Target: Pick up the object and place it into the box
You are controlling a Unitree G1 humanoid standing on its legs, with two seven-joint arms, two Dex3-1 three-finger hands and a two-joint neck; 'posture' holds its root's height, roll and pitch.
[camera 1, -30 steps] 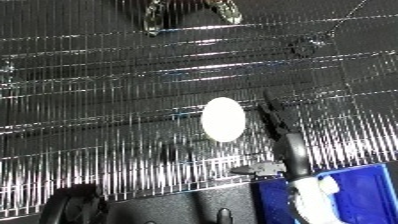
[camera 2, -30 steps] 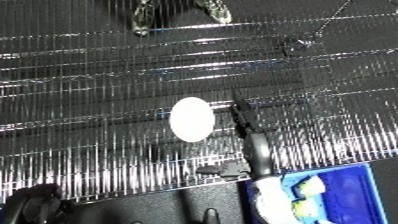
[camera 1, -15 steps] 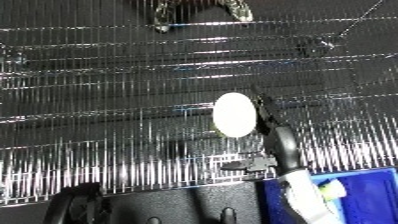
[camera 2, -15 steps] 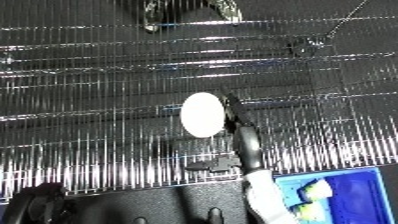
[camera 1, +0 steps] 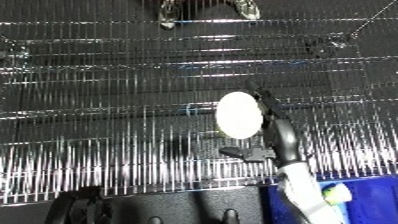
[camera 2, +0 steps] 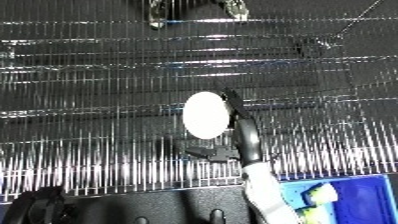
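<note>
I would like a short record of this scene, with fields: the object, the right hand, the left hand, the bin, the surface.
object: white oval object, against the right hand's fingers
right hand: black hand reaching forward, its fingers beside the object's right edge; whether they grip it cannot be told
left hand: only a dark shape at the lower left edge; fingers not clear
bin: blue bin at the lower right corner, with items inside
surface: metal wire grid
</note>
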